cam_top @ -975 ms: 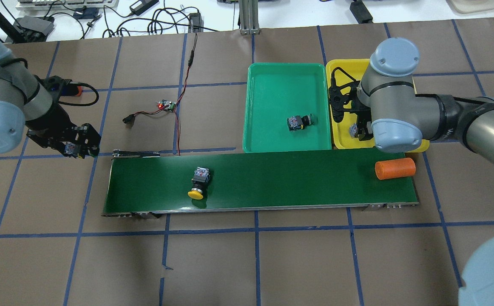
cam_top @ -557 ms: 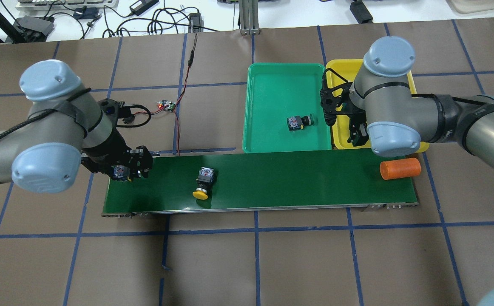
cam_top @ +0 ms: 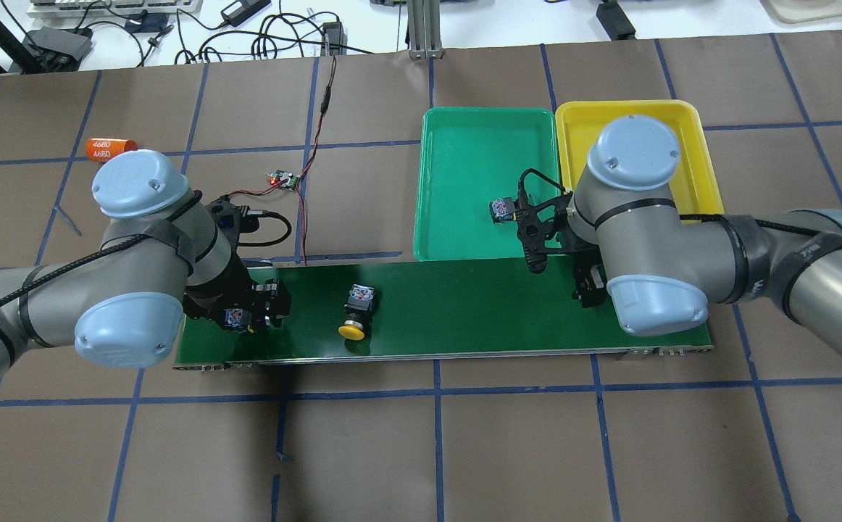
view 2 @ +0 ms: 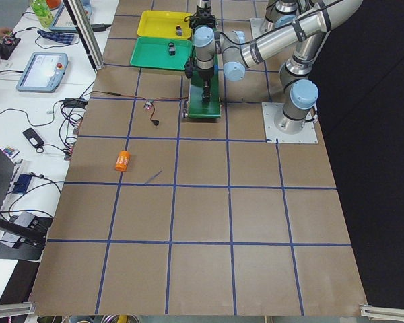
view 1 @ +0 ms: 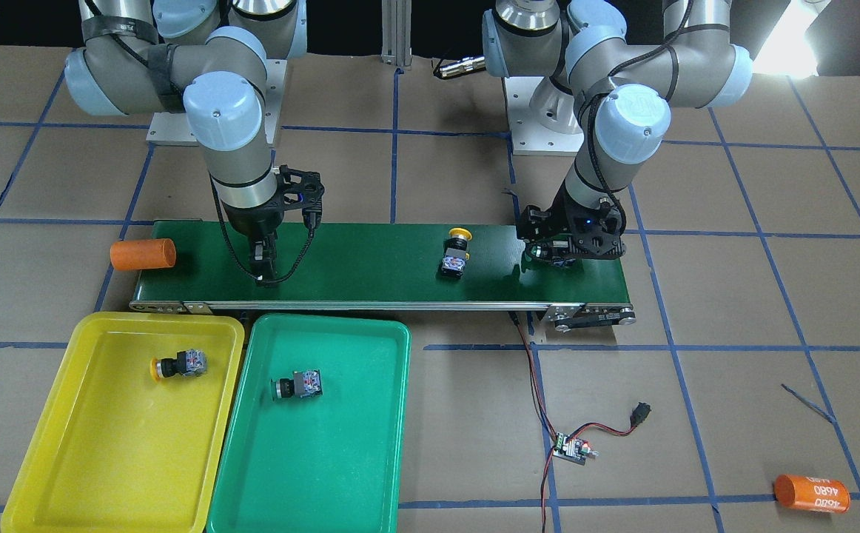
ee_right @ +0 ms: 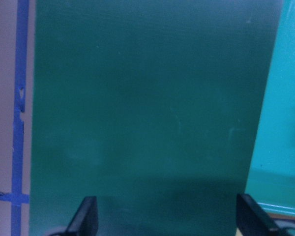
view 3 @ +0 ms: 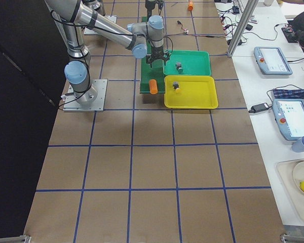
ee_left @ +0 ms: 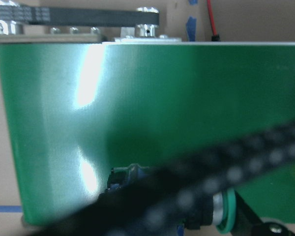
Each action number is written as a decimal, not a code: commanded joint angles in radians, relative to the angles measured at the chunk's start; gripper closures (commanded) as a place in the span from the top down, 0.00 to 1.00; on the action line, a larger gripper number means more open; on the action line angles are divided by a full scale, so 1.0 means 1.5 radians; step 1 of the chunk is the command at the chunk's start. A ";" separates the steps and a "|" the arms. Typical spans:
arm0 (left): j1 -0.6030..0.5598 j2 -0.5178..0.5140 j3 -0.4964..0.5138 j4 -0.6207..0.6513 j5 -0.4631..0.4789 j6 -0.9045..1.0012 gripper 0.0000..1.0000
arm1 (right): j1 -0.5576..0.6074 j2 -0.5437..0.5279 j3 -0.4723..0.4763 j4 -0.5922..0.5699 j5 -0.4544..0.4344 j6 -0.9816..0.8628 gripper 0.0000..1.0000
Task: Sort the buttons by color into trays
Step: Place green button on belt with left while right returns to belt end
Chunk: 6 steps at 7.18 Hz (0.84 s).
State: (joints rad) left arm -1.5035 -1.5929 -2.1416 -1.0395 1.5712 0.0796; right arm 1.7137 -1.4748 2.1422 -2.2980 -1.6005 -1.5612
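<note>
The conveyor belt (cam_top: 464, 304) ran across the table, with the green tray (cam_top: 464, 145) and the yellow tray (cam_top: 696, 159) behind its right end. The right gripper (view 1: 263, 268) hung over that end, jaws wide and empty. The left gripper (cam_top: 247, 315) was letting go of a green button (view 1: 554, 253) over the left end. Between them the yellow button (cam_top: 358, 313) lay on the belt, long axis across it, cap toward the robot. It was nearer the busy left gripper, so the pick was judged to fall to the right.

Bright, even overhead light, soft shadows on the table (cam_top: 464, 449). Left wrist view — white glare on the belt (ee_left: 88, 73), a cable (ee_left: 236, 167) and button (ee_left: 225, 216) blurred. Right wrist view is dim, hazy.
</note>
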 commanded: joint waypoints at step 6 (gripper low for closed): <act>0.257 -0.178 0.302 -0.100 0.009 0.342 1.00 | 0.016 -0.002 0.009 0.000 -0.011 0.061 1.00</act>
State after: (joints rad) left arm -1.1752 -1.7528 -1.7973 -1.1954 1.5831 0.4870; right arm 1.7379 -1.4759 2.1559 -2.2980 -1.6164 -1.4736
